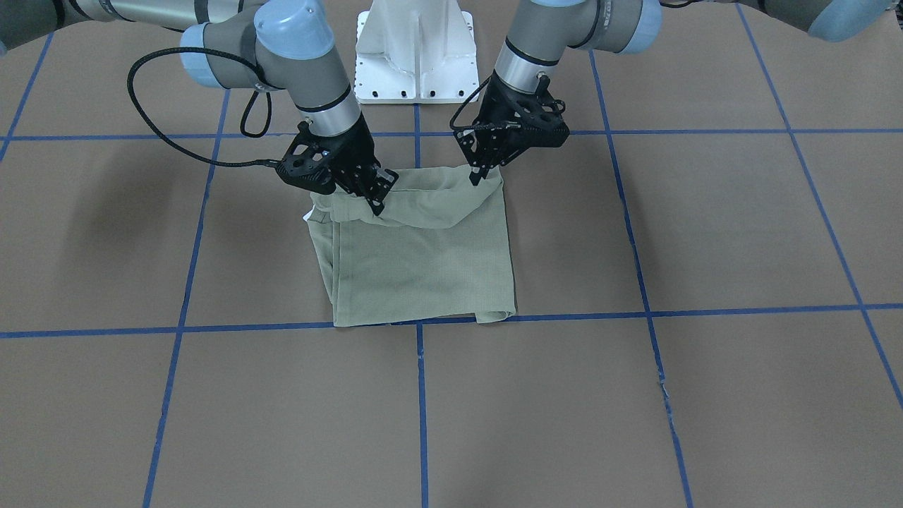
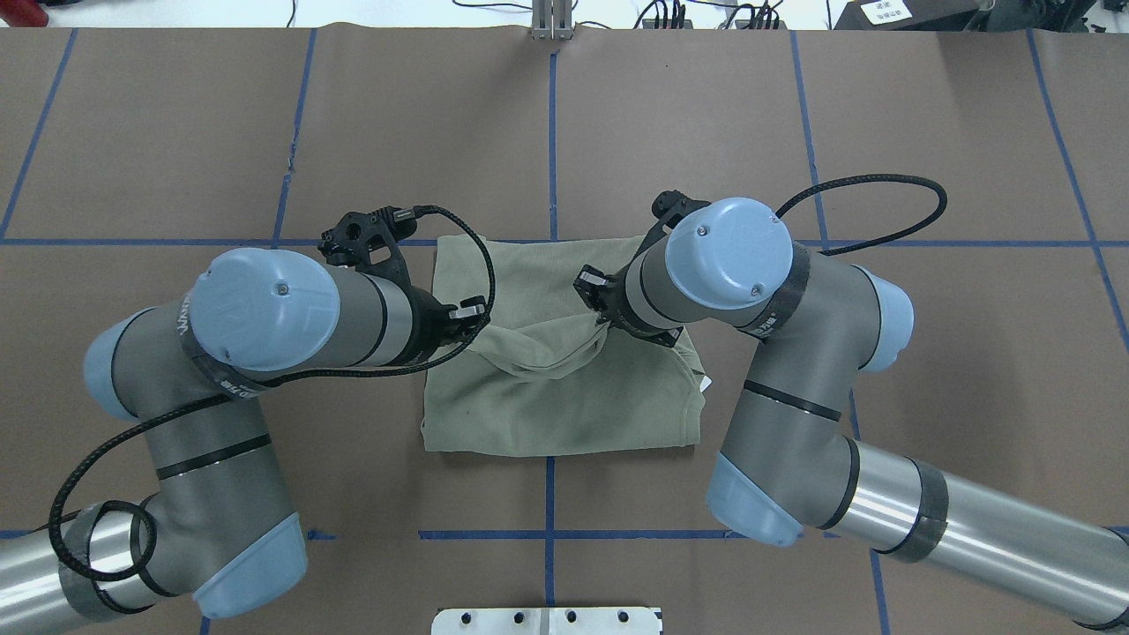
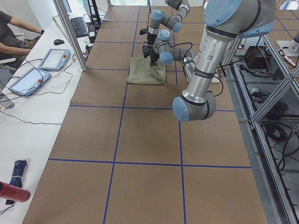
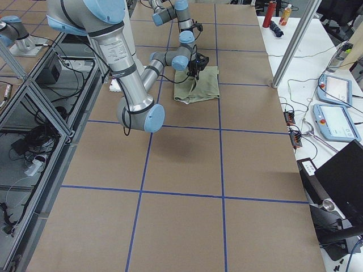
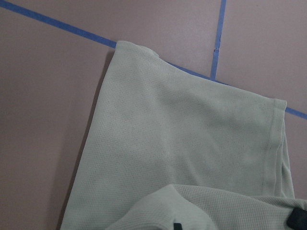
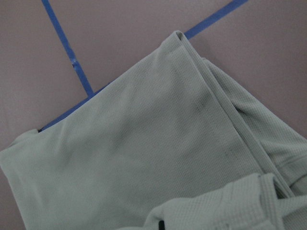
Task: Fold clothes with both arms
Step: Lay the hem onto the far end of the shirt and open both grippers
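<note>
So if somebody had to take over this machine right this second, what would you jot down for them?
Left gripper: shut on the shirt, pinching a raised upper layer on the robot's side.
Right gripper: the same on its own side; the cloth sags between the two.
Shirt: in the middle of the table, already a compact rectangle, its far edge flat along a blue tape line.
Done: several folds, judging by the layers.
Left: probably lay the held layer down flat, let go, and check that the rectangle is tidy.
</note>
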`<state>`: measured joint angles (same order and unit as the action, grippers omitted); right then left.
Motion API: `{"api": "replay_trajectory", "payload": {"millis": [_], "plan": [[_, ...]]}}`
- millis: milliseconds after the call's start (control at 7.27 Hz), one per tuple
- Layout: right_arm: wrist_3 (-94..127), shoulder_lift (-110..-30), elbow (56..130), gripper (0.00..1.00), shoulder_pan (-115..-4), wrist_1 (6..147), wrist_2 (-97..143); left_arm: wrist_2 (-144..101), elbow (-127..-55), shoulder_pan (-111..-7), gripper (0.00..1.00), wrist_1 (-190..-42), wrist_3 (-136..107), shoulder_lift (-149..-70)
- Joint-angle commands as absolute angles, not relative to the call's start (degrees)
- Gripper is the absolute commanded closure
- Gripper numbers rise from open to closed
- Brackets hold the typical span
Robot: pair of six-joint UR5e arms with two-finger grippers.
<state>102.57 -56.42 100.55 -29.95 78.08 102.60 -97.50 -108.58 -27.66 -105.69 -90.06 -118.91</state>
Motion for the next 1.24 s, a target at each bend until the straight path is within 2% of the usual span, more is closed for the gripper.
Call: {"api": "replay_trajectory", "payload": {"millis": [0,275,551,688,826,1101], "plan": [[102.22,-54.77,96.00,1.00,-31.55,76.47,103.62,-97.47,-104.68,-29.26,1.00,-109.24,-90.00,-119.71],[102.30,-50.99,89.67,1.00,-33.83,74.53,106.78,-97.47,-103.02,-30.58,1.00,-109.34,-90.00,-121.02],[102.30,-50.71,88.51,1.00,-35.50,74.09,107.05,-97.47,-95.49,-33.30,1.00,-109.42,-89.91,-125.22],[102.30,-49.49,85.20,1.00,-36.46,71.83,107.40,-97.47,-93.27,-34.62,0.98,-110.55,-89.91,-125.94],[100.83,-48.61,80.99,0.01,-37.52,67.02,107.40,-97.21,-91.86,-35.85,0.01,-111.87,-88.61,-126.21],[100.28,-45.37,73.42,0.00,-39.81,63.73,107.49,-97.65,-89.58,-41.29,0.00,-112.06,-82.47,-126.21]]}}
